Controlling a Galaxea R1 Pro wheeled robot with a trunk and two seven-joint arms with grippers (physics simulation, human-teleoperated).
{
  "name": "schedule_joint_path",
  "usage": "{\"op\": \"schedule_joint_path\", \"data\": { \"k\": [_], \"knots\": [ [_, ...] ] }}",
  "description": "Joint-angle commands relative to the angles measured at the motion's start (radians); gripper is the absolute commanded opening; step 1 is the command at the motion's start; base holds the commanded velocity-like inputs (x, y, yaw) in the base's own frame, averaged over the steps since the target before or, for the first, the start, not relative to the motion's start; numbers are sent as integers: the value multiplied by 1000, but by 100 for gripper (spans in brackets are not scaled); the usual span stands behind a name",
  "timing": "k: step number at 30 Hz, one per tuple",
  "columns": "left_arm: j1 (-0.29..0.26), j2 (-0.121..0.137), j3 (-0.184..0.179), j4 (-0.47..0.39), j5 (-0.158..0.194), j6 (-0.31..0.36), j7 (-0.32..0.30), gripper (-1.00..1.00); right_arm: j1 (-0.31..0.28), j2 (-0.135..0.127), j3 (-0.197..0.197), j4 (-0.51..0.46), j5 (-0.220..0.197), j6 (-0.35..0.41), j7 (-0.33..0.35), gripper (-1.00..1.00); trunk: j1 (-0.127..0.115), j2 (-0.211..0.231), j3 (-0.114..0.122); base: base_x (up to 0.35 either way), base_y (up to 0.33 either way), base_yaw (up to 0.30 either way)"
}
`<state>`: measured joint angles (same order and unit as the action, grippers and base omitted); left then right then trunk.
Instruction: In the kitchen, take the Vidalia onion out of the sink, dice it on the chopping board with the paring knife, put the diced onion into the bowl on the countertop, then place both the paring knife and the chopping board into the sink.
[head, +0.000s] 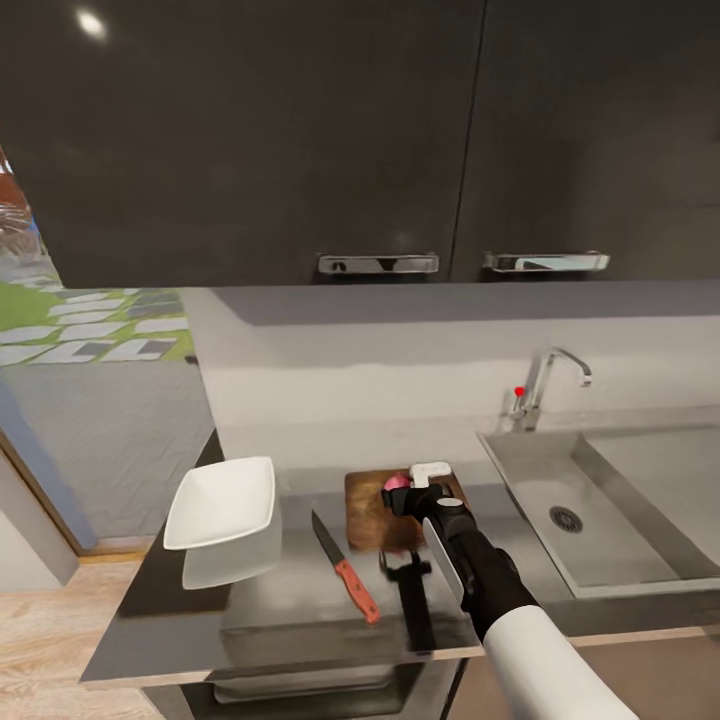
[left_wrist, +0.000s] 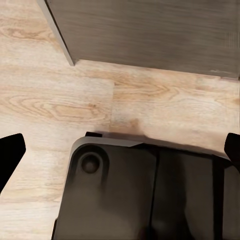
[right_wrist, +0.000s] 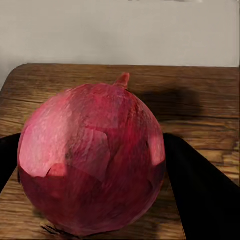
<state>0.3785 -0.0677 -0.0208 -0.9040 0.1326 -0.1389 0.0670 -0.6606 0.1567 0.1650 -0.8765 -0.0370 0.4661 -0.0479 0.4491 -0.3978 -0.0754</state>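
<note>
A: What is the right gripper (head: 403, 492) doing over the rectangular brown wooden chopping board (head: 368, 515)?

B: It is clasping the round red-skinned onion (right_wrist: 90, 160) — the wrist view is showing a dark finger (right_wrist: 200, 190) pressing in on each flank, with the stem tip pointing up. The onion is sitting low over the board's grain, though whether it is touching the wood or hanging just above it, I cannot tell.

A: So it is out of the grey steel sink (head: 600, 520)?

B: Yes, the basin is lying off to the right with its round drain bare, well apart from the board. I am judging that the arm is setting the onion down for cutting.

A: And the small paring knife with the dark blade and red-orange handle (head: 345, 568)?

B: It is lying flat on the glossy grey countertop (head: 290, 600), just beside the board's left edge, handle toward the robot (probably laid that way so a hand can take it cleanly). The white shallow squarish bowl (head: 222, 505) is waiting further left, near enough to be receiving the dice.

A: The left gripper (left_wrist: 120, 150)?

B: It is hanging below the work, aimed at pale wood floor (left_wrist: 55, 105) and the robot's own dark base (left_wrist: 125, 195) — its fingertips are sitting wide apart at the frame's edges, gripping nothing.

A: Next concern?

B: Releasing gently; a round onion is likely to roll once freed.
</note>
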Motion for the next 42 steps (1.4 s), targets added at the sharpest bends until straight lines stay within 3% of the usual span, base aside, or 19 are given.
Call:
{"op": "schedule_joint_path", "data": {
  "k": [1, 19, 42],
  "knots": [
    [0, 0, -2, -1, 10, -2, 4, 100, -1, 0, 2, -1, -6, 5, -6, -100, 1, -2, -2, 107, 0, 0],
    [0, 0, -2, -1, 10, -2, 4, 100, -1, 0, 2, -1, -6, 5, -6, -100, 1, -2, -5, 12, 0, 0],
    [0, 0, -2, -2, 10, -2, 4, 100, -1, 0, 2, -2, -6, 5, -6, -100, 1, -2, -29, 0, 0, 0]
  ]
}}
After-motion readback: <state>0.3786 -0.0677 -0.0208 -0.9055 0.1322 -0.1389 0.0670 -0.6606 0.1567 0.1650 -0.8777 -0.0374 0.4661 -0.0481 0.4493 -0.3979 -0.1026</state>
